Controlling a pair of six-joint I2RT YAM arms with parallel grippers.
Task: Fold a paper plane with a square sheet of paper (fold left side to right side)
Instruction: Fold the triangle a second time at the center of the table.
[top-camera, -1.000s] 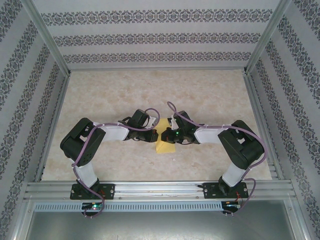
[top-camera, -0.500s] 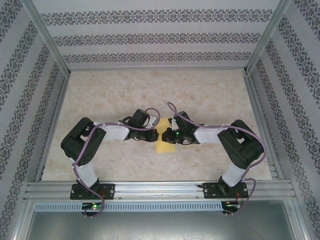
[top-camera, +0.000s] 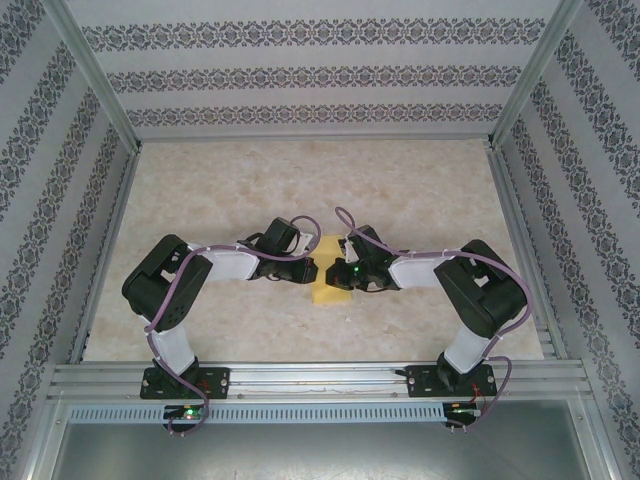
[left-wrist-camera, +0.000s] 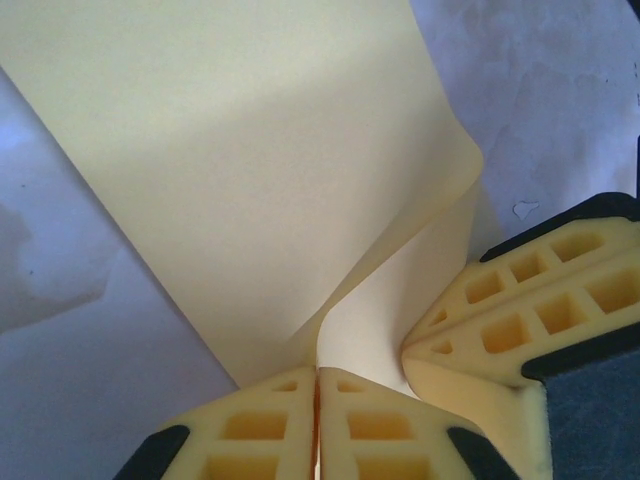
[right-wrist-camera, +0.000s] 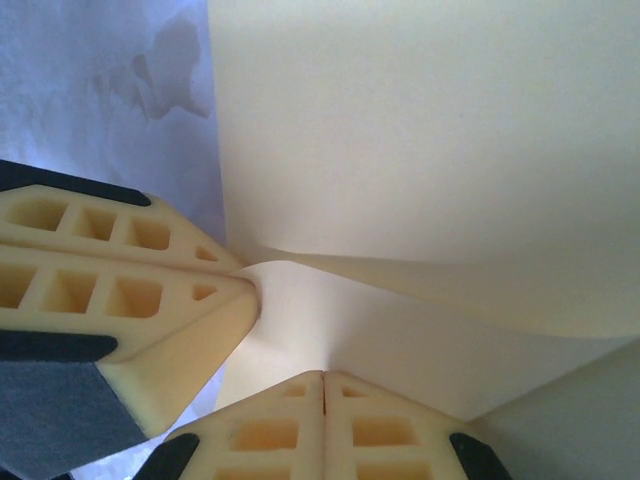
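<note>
The square sheet of paper (top-camera: 331, 296) is yellow and lies at the table's middle, partly under both wrists. Up close the sheet (left-wrist-camera: 250, 170) has one flap lifted and curled over the lower layer. My left gripper (left-wrist-camera: 318, 372) is shut, and the curled edge runs into the seam of its jaws. My right gripper (right-wrist-camera: 323, 376) is shut too, with the sheet (right-wrist-camera: 420, 130) meeting its jaw seam. The two grippers stand almost tip to tip: the right fingers (left-wrist-camera: 520, 320) show beside the left jaws, and the left fingers (right-wrist-camera: 120, 290) beside the right ones. From above, the left gripper (top-camera: 312, 270) and right gripper (top-camera: 334, 272) meet over the paper.
The marbled table top (top-camera: 300, 190) stretches away behind the arms. Aluminium rails (top-camera: 320, 378) run along the near edge, and patterned walls (top-camera: 40, 200) close in the left, right and far sides.
</note>
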